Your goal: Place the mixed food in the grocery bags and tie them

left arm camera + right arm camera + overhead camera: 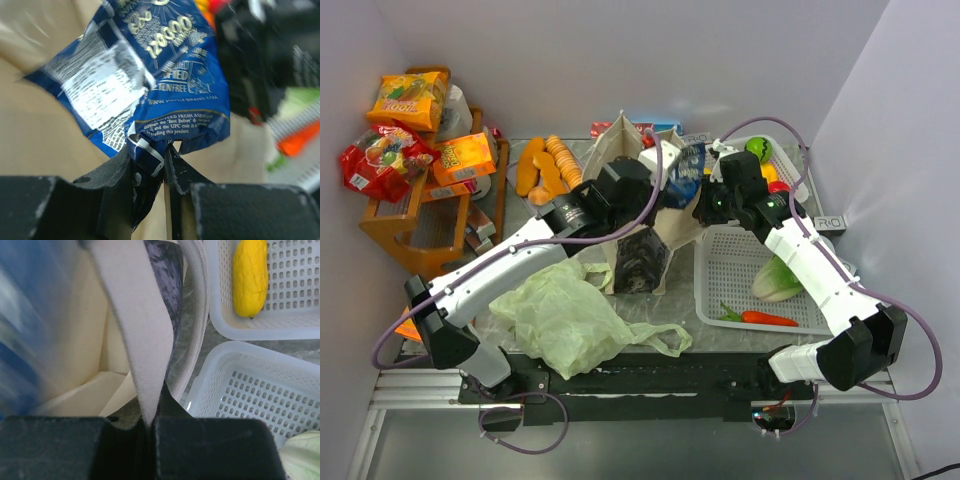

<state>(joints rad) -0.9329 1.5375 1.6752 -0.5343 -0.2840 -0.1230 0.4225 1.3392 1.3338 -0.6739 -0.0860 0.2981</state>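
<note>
Left gripper (149, 150) pinches blue snack packet (165, 65) over canvas tote (638, 262).

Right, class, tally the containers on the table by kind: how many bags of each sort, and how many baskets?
Pale-green plastic bag: 1
Beige canvas tote: 1
White mesh baskets: 2
Total: 4

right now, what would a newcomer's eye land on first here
The blue snack packet pinched in the left fingers over the beige tote standing mid-scene. Next, the tote's strap clamped in the right fingers, and the crumpled pale-green bag lying in front of the tote.
</note>
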